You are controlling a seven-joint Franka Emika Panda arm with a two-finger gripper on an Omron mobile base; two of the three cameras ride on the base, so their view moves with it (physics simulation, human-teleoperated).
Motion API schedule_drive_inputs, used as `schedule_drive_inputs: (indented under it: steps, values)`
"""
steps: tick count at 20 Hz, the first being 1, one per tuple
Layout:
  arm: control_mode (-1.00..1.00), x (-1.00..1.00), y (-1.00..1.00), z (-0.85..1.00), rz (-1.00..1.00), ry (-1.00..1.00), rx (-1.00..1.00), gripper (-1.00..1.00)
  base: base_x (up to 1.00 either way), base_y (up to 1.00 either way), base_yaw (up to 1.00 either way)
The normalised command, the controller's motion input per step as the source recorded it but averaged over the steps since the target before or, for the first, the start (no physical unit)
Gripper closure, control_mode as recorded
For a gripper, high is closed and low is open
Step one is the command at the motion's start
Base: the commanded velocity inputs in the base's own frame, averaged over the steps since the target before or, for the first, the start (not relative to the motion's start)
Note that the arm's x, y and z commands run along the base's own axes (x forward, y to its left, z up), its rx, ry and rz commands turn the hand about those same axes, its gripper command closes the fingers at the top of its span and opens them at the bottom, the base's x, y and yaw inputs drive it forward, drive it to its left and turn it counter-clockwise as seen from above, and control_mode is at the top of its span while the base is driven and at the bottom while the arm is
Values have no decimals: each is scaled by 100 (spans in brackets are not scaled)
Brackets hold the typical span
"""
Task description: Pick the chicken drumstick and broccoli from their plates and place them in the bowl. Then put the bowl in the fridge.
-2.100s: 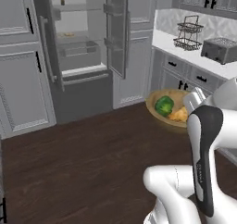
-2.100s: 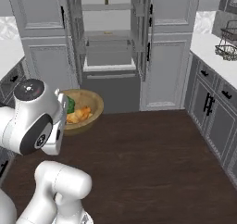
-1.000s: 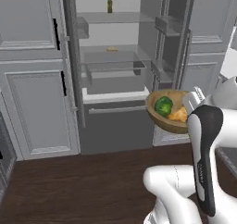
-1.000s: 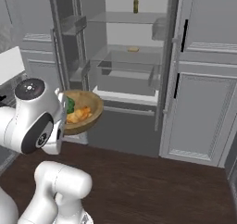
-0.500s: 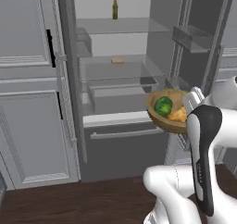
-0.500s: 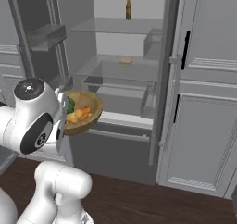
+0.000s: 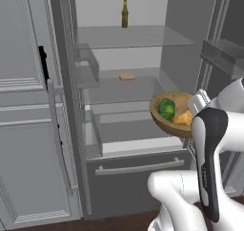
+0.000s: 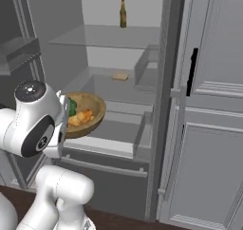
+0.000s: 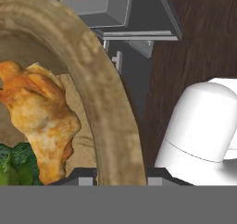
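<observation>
My base has rolled right up to the tall grey fridge [image 7: 143, 82], doors open, so its glass shelves and pale interior now loom w/ the pull-out drawer [image 7: 138, 149] just below my load; that means the carry leg is about done and what's left, I'd judge, is reaching in and setting down on a shelf. My jaws [image 9: 115, 179] are pinched nearly shut on the rim of the wide tan-brown wooden bowl [image 7: 177, 114], held up in front of the fridge opening, roughly level w/ the lower shelf, not yet inside. In the bowl sit the small bright green broccoli floret [image 7: 167, 109] and the golden-orange chicken drumstick [image 7: 183, 118], touching each other; from my hand cam the drumstick lies against the bowl's inner wall w/ broccoli at its lower end. So both foods are loaded; the plates part is finished as far as I can tell. Vs. approx. a second back: fridge was further off and more of the grey cabinets beside it showed; that's my cameras moving w/ the base, not the kitchen shifting. Bowl keeps the same spot relative to my arm, contents unmoved. A small brown bottle [image 7: 125, 13] stands on the top shelf and a small tan block [image 7: 127, 76] on the middle one, both well clear of the front edge.
</observation>
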Motion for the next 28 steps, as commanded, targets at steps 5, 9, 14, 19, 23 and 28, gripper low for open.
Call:
schedule_drive_inputs:
  steps: [5,9,14,19,23,28]
  values:
    - [100,0,0,0,0,0,0,100,45,1,0]
    - [100,0,0,0,0,0,0,100,81,0,0]
    - [100,0,0,0,0,0,0,100,54,8,0]
    - [-100,85,3,-3,-1,0,-4,100,0,0,0]
    - [-100,86,-1,-22,2,0,0,100,0,0,0]
    - [-100,92,0,-43,5,-1,0,100,0,0,0]
